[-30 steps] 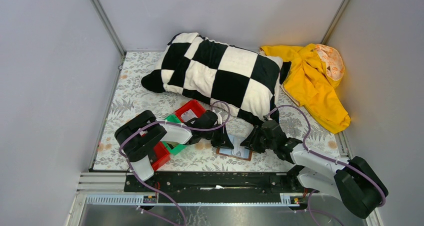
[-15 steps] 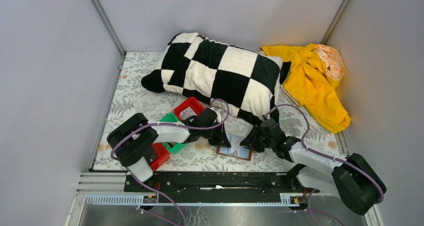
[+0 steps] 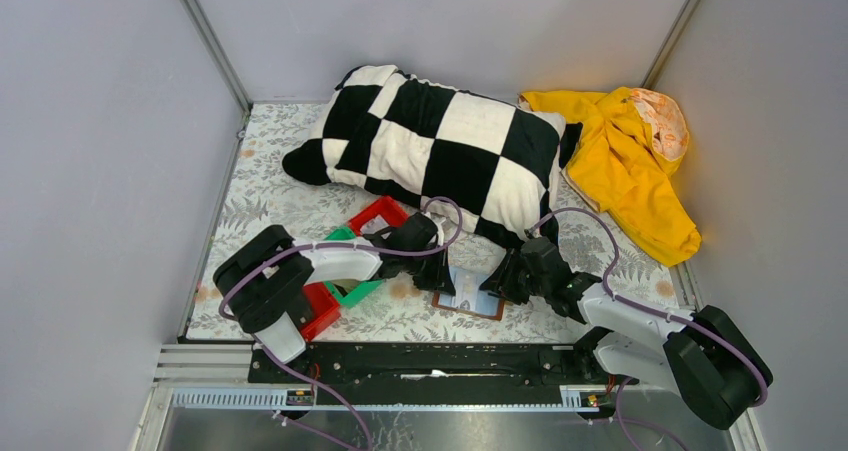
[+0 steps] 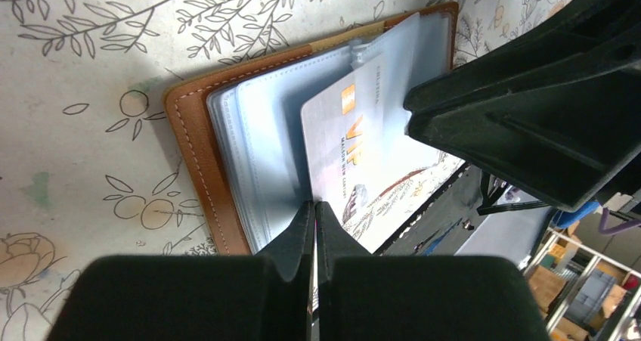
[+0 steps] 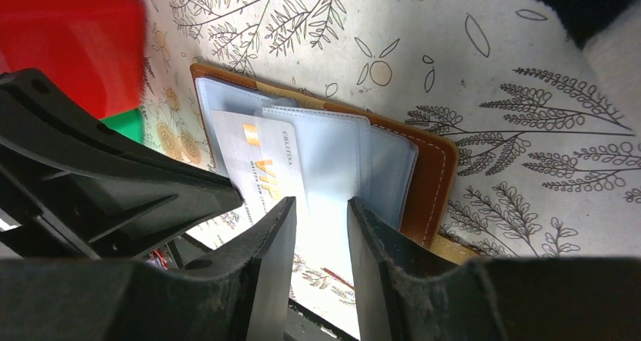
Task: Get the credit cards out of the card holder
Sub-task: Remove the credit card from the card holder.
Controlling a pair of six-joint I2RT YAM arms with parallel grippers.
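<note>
The brown card holder (image 3: 482, 314) lies open on the flowered cloth between both grippers, its leather edge (image 4: 198, 159) framing pale grey-blue sleeves. A pale credit card (image 4: 355, 156) with orange "VIP" lettering sticks partway out of a sleeve. My left gripper (image 4: 314, 205) is shut on that card's near edge. From the other side, my right gripper (image 5: 321, 205) stands partly open, its fingertips (image 5: 281, 216) down on the sleeves of the holder (image 5: 431, 176), next to the card (image 5: 253, 167). Other cards inside cannot be made out.
A red bin (image 3: 378, 214), a green bin (image 3: 345, 239) and another red bin (image 3: 322, 311) sit by the left arm. A checked pillow (image 3: 440, 151) and yellow cloth (image 3: 630, 166) lie behind. Grey walls close in on the sides.
The left arm's elbow has swung a little to the left while its gripper stays on the card. The right arm has barely moved.
</note>
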